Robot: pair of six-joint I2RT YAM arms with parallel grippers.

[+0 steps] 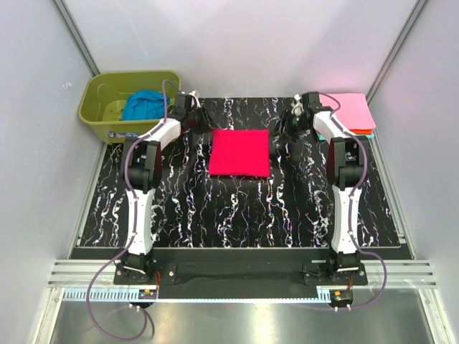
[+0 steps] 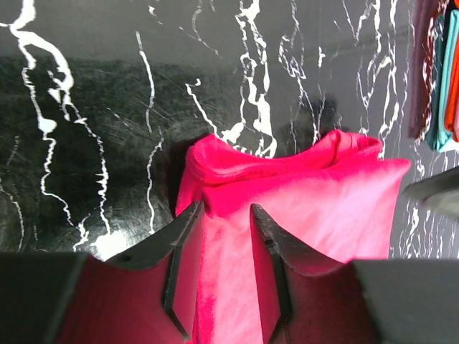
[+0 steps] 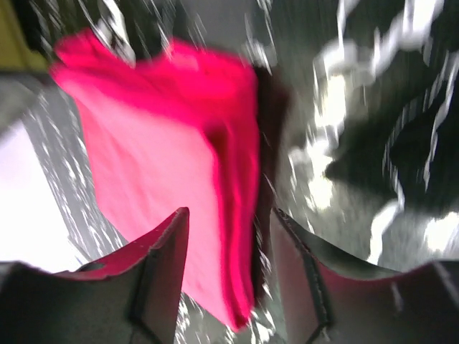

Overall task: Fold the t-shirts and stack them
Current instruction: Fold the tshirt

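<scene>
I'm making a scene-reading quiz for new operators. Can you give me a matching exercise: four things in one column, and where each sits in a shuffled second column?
Things
1. crimson-red t-shirt
2. blue t-shirt
3. light pink t-shirt
4. olive-green tub

Places
A. on top of the pile at the far right corner of the mat
B. at the table's far left corner
C. folded, alone in the middle of the mat
D. crumpled inside the tub

Pairs: 1-C, 2-D, 3-A, 4-B
</scene>
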